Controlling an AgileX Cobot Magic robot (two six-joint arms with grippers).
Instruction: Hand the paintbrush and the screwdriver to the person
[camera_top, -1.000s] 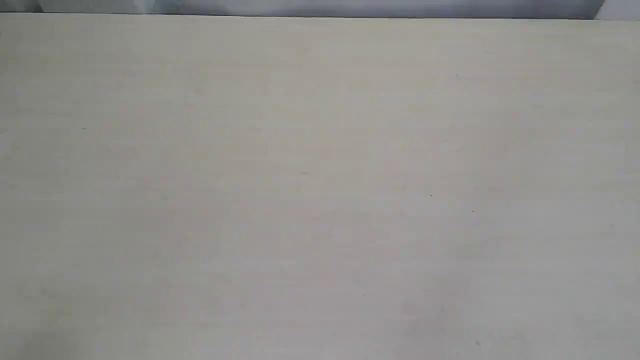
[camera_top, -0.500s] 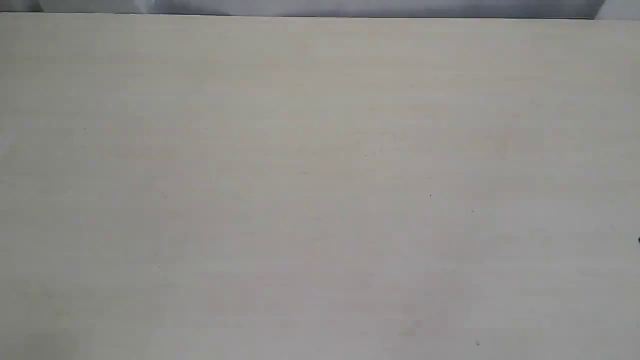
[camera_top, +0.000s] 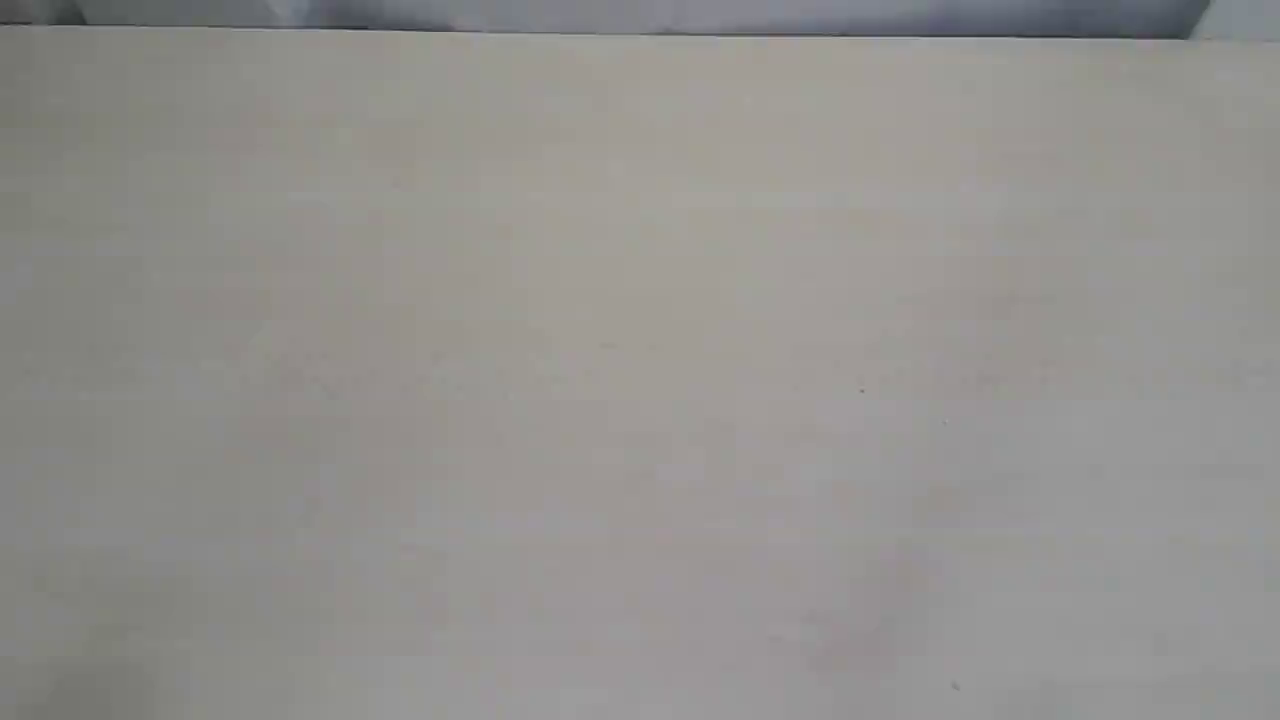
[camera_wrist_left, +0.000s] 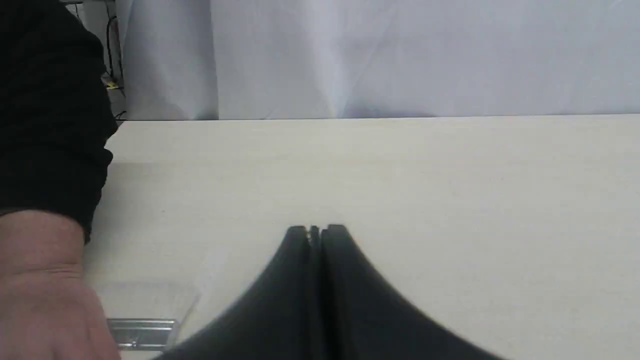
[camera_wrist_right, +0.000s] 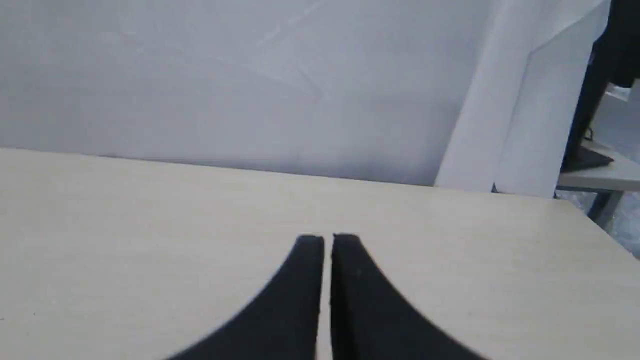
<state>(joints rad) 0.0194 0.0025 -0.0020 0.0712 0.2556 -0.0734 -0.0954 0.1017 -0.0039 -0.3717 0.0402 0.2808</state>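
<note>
The biggest thing before you is the pale table (camera_top: 640, 400), which fills the exterior view almost edge to edge. Along its twelve o'clock edge runs a thin strip of grey-white backdrop (camera_top: 700, 15). Next in size is the person (camera_wrist_left: 45, 285), whom only your left wrist view catches: a bare forearm and part of a hand, with a dark sleeve (camera_wrist_left: 50, 125) ending above the wrist, close beside the left arm. The left gripper (camera_wrist_left: 316, 231) hovers over bare tabletop with its two black jaws pressed together, only a hairline seam between them and nothing held. The right gripper (camera_wrist_right: 327, 239) hangs over its own stretch of table, its jaws drawn almost together with a thin slit of table showing through, gripping nothing. The paintbrush (camera_wrist_left: 142, 332) shows only as its silver ferrule and a blur of pale bristles, just beside the person's hand. You cannot tell whether the hand holds it or it lies on the table. Smallest, a dark speck (camera_top: 861, 390) sits on the table toward three o'clock from the middle of the exterior view.
</note>
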